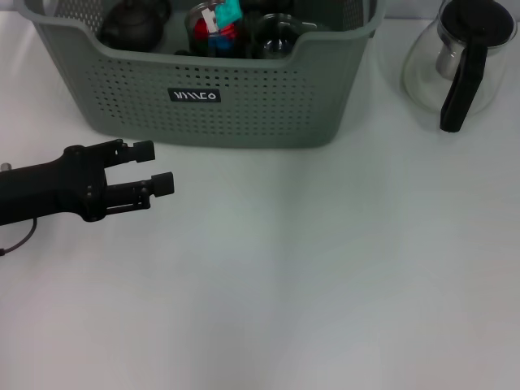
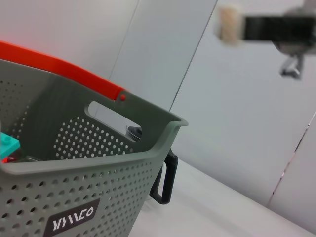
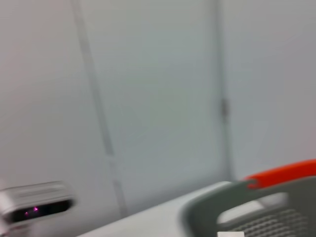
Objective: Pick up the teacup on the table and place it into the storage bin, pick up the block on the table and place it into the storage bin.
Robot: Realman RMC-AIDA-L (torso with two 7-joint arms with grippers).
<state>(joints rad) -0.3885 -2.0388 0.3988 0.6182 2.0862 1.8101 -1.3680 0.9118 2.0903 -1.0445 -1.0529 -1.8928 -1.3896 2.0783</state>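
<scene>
The grey-green perforated storage bin (image 1: 244,106) stands at the back of the white table. Inside it I see a block cluster in teal, red and blue (image 1: 218,20), a dark cup-like vessel (image 1: 280,36) and a small dark teapot (image 1: 134,24). My left gripper (image 1: 154,167) is open and empty, low over the table just in front of the bin's left part. The left wrist view shows the bin's labelled wall (image 2: 98,197) and a teal block (image 2: 9,145) inside. The right wrist view shows the bin's rim (image 3: 256,207). My right gripper is out of view.
A glass teapot with a black handle (image 1: 463,65) stands right of the bin; its handle shows in the left wrist view (image 2: 168,180). White table surface (image 1: 309,268) stretches in front of the bin.
</scene>
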